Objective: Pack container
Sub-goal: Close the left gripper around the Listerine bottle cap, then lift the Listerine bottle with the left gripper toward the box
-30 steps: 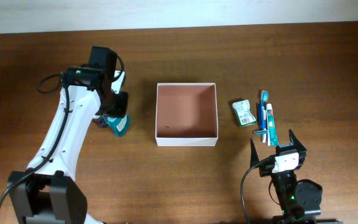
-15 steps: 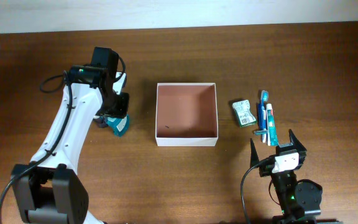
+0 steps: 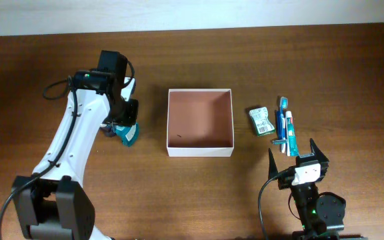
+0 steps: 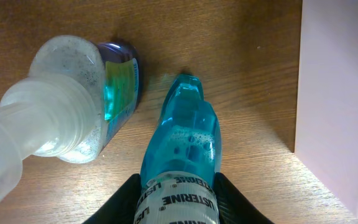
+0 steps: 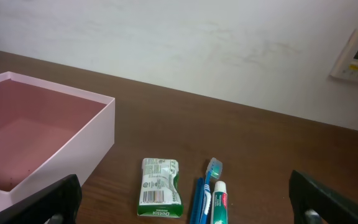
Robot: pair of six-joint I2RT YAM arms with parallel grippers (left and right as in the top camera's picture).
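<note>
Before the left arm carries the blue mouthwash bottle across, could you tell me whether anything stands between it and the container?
Nothing visible does. Only bare table lies between the mouthwash bottle and the container, up to its near wall; the clear bottle lies on the far side, off that path.

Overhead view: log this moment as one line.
left gripper: astride mouthwash bottle, grip unclear | right gripper: open | container: empty

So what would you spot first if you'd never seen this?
The big white-walled container in the middle of the table, reddish-brown inside and looking empty. Left of it, the left gripper straddles a bright blue mouthwash bottle standing upright.
</note>
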